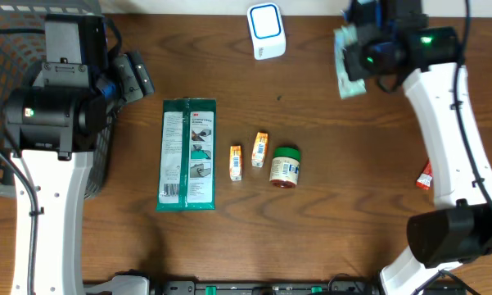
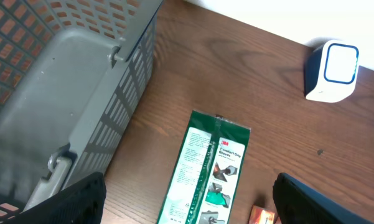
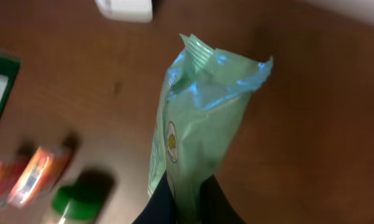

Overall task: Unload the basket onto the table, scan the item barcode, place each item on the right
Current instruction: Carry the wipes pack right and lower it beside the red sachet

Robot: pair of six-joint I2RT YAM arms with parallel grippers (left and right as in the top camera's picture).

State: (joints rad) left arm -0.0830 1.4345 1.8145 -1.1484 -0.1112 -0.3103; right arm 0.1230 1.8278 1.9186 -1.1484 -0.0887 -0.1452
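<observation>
Left claw (image 2: pixel 190 190) gapes wide — right claw (image 3: pixel 187 200) is pinched tight, its arm stretched far forward.

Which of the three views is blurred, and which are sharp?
Right wrist view: blurred, except the fairly sharp held green packet. Overhead view: sharp and evenly lit. Left wrist view: crisp on the basket and the white scanner.

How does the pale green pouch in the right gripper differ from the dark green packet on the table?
The pale green plastic pouch is pinched in the shut right gripper, lifted; the dark green printed packet lies flat, ungripped. The pouch looks shorter and crumpled, the packet long and smooth. Both are green.
</observation>
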